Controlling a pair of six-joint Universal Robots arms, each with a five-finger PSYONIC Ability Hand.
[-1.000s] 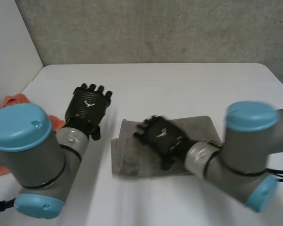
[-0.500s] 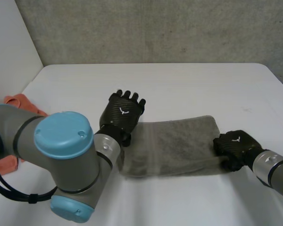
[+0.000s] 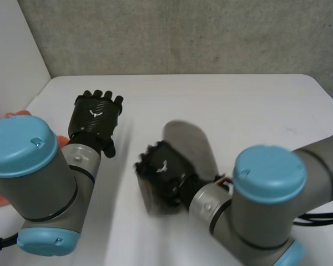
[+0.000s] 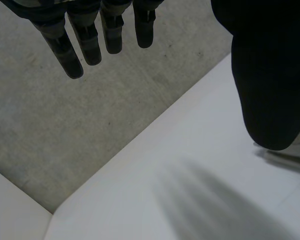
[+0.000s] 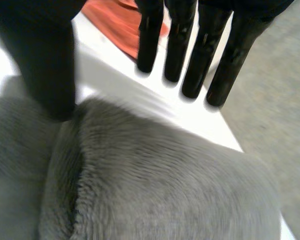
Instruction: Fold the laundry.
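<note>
A grey towel (image 3: 191, 143) lies mid-table, doubled over, its upper layer bulging. In the right wrist view the towel (image 5: 165, 180) shows a rounded fold under the palm. My right hand (image 3: 162, 169) hovers over the towel's left part, its fingers (image 5: 180, 45) straight and spread past the fold and its thumb beside the cloth; it is open and pinches nothing. My left hand (image 3: 95, 117) is off the towel, above bare table to its left. The left hand's fingers (image 4: 90, 40) are straight, so it is open and empty.
Orange cloth (image 3: 15, 117) lies at the table's left edge behind my left arm, and the orange cloth (image 5: 120, 25) lies beyond my right fingertips. A grey wall (image 3: 183, 33) closes off the white table (image 3: 238, 105) at the back.
The towel lay stretched out with my right hand shut at its right end. That hand has since swung left over the towel and opened, leaving it doubled. My left hand drew back left off the cloth.
</note>
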